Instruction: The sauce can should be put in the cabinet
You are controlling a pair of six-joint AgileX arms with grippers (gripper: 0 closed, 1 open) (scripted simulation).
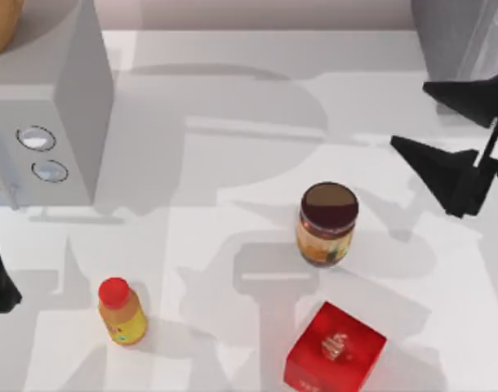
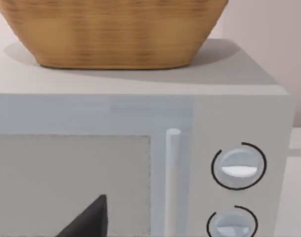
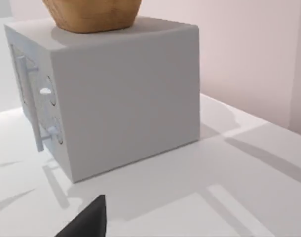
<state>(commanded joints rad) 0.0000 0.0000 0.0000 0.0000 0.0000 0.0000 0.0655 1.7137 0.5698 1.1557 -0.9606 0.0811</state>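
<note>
Standing upright on the table (image 1: 233, 106), the sauce can (image 1: 327, 223) sits apart from the open right tool (image 1: 445, 135).

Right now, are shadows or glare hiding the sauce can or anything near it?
Top view: broad soft arm shadows cross the table, one falling beside the sauce can, but its dark lid and orange label stay readable; the red box carries a small bright highlight. Left wrist view: the basket shades the microwave top. Right wrist view: long pale shadows streak the table, no glare.
</note>
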